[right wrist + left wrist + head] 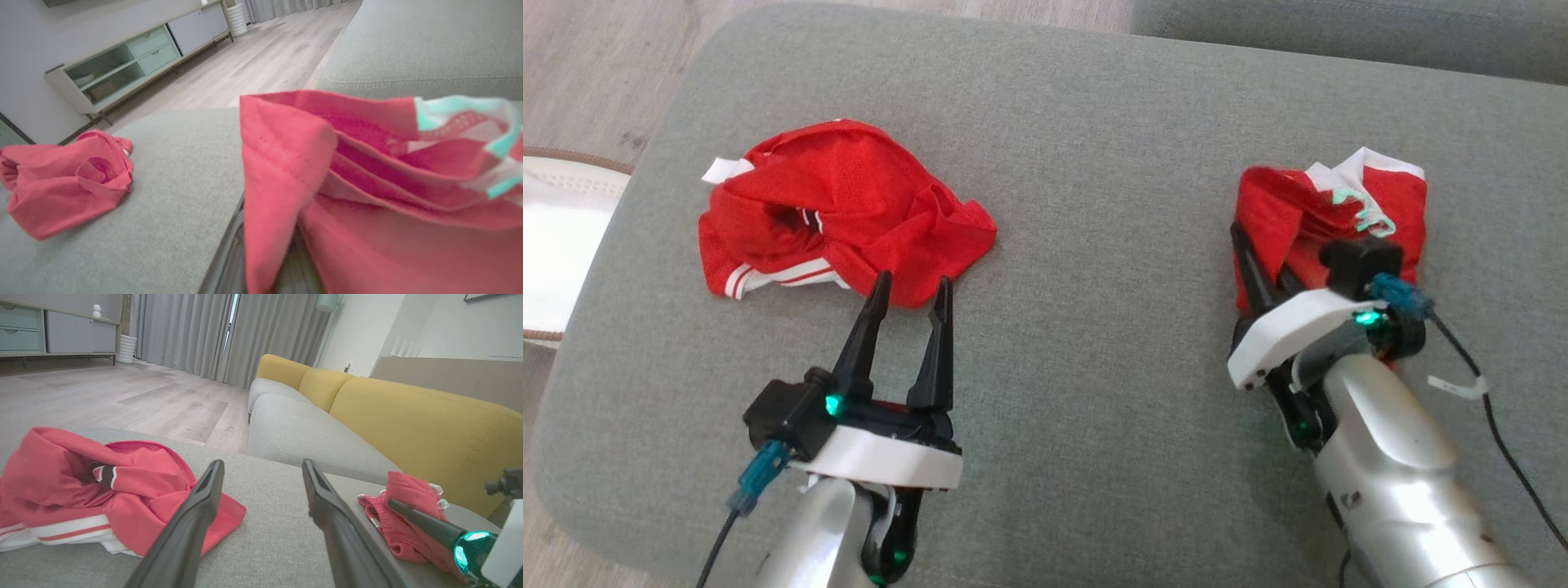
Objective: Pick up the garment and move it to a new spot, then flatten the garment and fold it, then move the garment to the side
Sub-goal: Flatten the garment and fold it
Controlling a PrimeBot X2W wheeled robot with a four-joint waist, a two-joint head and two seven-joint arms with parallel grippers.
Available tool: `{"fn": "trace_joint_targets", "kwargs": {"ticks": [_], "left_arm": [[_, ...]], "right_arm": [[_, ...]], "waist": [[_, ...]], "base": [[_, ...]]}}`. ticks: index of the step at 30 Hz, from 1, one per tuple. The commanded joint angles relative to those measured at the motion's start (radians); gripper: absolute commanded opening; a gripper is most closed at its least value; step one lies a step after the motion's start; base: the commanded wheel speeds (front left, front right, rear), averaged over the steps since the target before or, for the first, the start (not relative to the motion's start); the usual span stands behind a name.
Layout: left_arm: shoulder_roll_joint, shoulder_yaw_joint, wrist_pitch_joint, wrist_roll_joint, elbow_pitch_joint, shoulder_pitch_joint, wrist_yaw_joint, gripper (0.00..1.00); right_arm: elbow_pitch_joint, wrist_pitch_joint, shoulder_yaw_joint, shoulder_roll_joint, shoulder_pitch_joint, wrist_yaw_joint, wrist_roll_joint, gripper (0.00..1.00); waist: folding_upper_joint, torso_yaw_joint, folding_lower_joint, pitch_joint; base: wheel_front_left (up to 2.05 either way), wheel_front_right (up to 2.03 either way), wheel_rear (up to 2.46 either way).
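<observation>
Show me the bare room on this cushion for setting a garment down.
Widest bare patch: the middle of the grey cushion, between the left red garment and the right red garment held in the right claw. Another bare strip runs beyond both garments. Crowded: the left side, where the open left claw sits at the cloth.

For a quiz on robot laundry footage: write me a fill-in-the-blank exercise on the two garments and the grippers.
1. The left gripper stands ____, fingers pointing at the left garment.
2. The right gripper is ____ on the right garment.
3. Both garments are mostly ____.
4. They lie on a ____ cushion.
Missing words: open; shut; red; grey.
</observation>
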Motion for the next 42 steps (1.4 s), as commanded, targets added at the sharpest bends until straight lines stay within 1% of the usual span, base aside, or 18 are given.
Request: {"fn": "trace_joint_targets", "kwargs": {"ticks": [1, 4, 7, 8, 9, 10, 15, 18, 21, 24, 27, 31, 36, 40, 42], "left_arm": [[0.007, 0.03, -0.005, -0.004, -0.027, -0.012, -0.004, 1.0], [0.007, 0.032, -0.005, -0.005, -0.026, -0.015, -0.002, 1.0], [0.007, 0.043, -0.005, -0.002, -0.026, -0.013, 0.0, 1.0], [0.007, 0.046, -0.005, -0.001, -0.025, -0.012, 0.0, 1.0], [0.007, 0.054, -0.005, 0.002, -0.023, -0.011, 0.0, 1.0], [0.007, 0.058, -0.005, 0.004, -0.022, -0.01, 0.0, 1.0], [0.007, 0.082, -0.005, 0.013, -0.025, -0.014, -0.001, 1.0], [0.007, 0.094, -0.005, 0.017, -0.028, -0.015, -0.001, 1.0], [0.007, 0.101, -0.005, 0.02, -0.03, -0.016, -0.002, 1.0], [0.007, 0.111, -0.005, 0.024, -0.035, -0.016, -0.002, 1.0], [0.007, 0.116, -0.005, 0.029, -0.042, -0.016, -0.003, 1.0], [0.007, 0.123, -0.005, 0.034, -0.055, -0.019, -0.004, 1.0], [0.007, 0.126, -0.005, 0.041, -0.068, -0.021, -0.004, 1.0], [0.007, 0.124, -0.005, 0.044, -0.073, -0.025, -0.005, 1.0], [0.007, 0.122, -0.005, 0.045, -0.076, -0.024, -0.005, 1.0]], "right_arm": [[-0.006, -0.016, 0.03, 0.006, -0.042, -0.001, -0.014, 1.0], [0.02, -0.027, 0.072, 0.006, -0.043, -0.001, -0.006, 1.0], [0.016, -0.037, 0.141, 0.006, -0.041, -0.001, 0.019, 1.0], [0.009, -0.038, 0.166, 0.006, -0.039, -0.001, 0.035, 1.0], [-0.011, -0.036, 0.219, 0.006, -0.032, -0.001, 0.07, 1.0], [-0.022, -0.035, 0.247, 0.006, -0.028, -0.001, 0.083, 1.0], [-0.094, -0.024, 0.357, 0.006, -0.007, -0.001, 0.154, 1.0], [-0.147, -0.027, 0.398, 0.006, 0.006, -0.001, 0.18, 1.0], [-0.18, -0.037, 0.397, 0.006, 0.015, -0.001, 0.19, 1.0], [-0.233, -0.053, 0.368, -0.009, 0.028, -0.001, 0.188, 1.0], [-0.292, -0.067, 0.309, -0.038, 0.052, -0.001, 0.17, 1.0], [-0.372, -0.079, 0.193, -0.084, 0.102, -0.001, 0.117, 1.0], [-0.458, -0.084, 0.025, -0.124, 0.182, -0.001, 0.04, 1.0], [-0.499, -0.089, -0.103, -0.129, 0.244, -0.001, -0.057, 1.0], [-0.517, -0.094, -0.155, -0.111, 0.274, -0.001, -0.1, 1.0]], "waist": [[0.0, -0.002, 0.0, -0.001], [0.0, -0.01, 0.0, -0.004], [0.0, -0.028, 0.0, -0.007], [0.0, -0.034, 0.0, -0.008], [0.0, -0.051, 0.0, -0.013], [0.0, -0.06, 0.0, -0.016], [0.0, -0.107, 0.0, -0.035], [0.0, -0.135, 0.0, -0.047], [0.0, -0.153, 0.0, -0.054], [0.0, -0.179, 0.0, -0.064], [0.0, -0.198, 0.0, -0.07], [0.0, -0.219, 0.0, -0.074], [0.0, -0.24, 0.0, -0.071], [0.0, -0.249, 0.0, -0.067], [0.0, -0.254, 0.0, -0.065]], "base": [[0.0, 0.0, 0.0], [0.0, 0.0, 0.0], [0.0, 0.0, 0.0], [0.0, 0.0, 0.0], [0.0, 0.0, 0.0], [0.0, 0.0, 0.0], [0.0, 0.0, 0.0], [0.0, 0.0, 0.0], [0.0, 0.0, 0.0], [0.0, 0.0, 0.0], [0.0, 0.0, 0.0], [0.0, 0.0, 0.0], [0.0, 0.0, 0.0], [0.0, 0.0, 0.0], [0.0, 0.0, 0.0]]}}
